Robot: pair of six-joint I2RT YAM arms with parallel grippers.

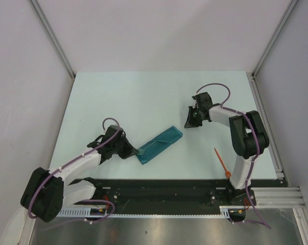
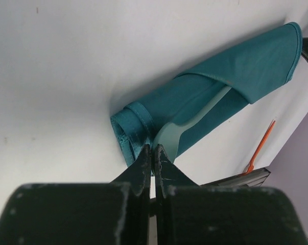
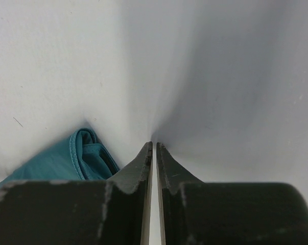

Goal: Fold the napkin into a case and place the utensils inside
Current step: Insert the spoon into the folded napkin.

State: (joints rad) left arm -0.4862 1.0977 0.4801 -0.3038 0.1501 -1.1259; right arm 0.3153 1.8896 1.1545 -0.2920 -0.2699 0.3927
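Note:
The teal napkin (image 1: 163,143) lies as a long, narrow folded case, slanting from lower left to upper right. My left gripper (image 1: 137,151) is at its lower-left end. In the left wrist view the left gripper (image 2: 154,147) is shut on the wide end of a pale mint utensil (image 2: 194,122) whose handle runs under a fold of the napkin (image 2: 245,66). My right gripper (image 1: 186,124) is shut and empty just past the upper-right end. In the right wrist view the right gripper (image 3: 154,144) has its tips down at the table beside the napkin (image 3: 67,158). The orange-red utensil (image 1: 221,162) lies apart at the right (image 2: 261,148).
A black rail (image 1: 169,191) runs along the table's near edge. An aluminium frame (image 1: 266,127) borders the right side. Grey walls close the left, back and right. The right arm's base (image 1: 240,178) stands beside the orange-red utensil.

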